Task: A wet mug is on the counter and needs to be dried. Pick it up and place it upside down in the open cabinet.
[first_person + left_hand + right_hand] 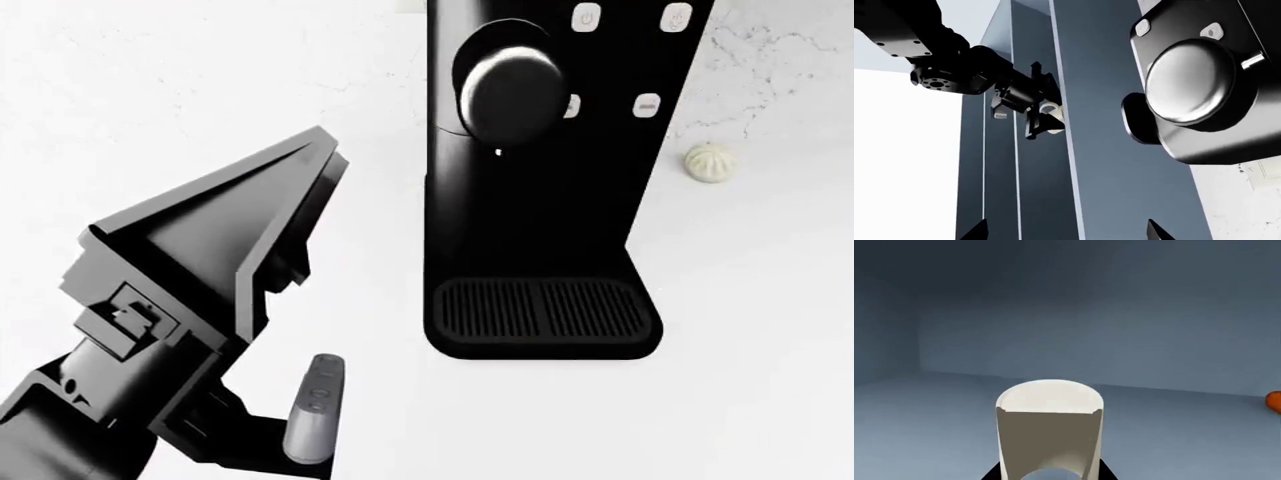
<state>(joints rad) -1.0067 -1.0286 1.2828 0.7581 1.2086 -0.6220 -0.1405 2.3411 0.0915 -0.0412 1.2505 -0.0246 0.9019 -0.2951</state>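
- Mug [1049, 427], pinched by the right tool [1043, 117] inside the cabinet [1134, 330], could tip if released above the shelf.
- Left tool [310, 300] hangs spread over the worktop [200, 80], idle.

The mug [1049, 432] is cut off at the lower edge of the right wrist view, so its handle does not show there, and the right claw [1047, 475] appears only as 2 dark slivers beside it; whether it grips cannot be told. In the left wrist view the same mug [1051, 111] is a small pale patch among dark arm parts, too small to read. An orange thing [1274, 401] is sliced by that right wrist picture's edge. In the head view the coffee machine [534, 200] loses its top to the frame, and the left arm hides the bench's [747, 400] near left corner. The left claw [1064, 232] shows just 2 tips.
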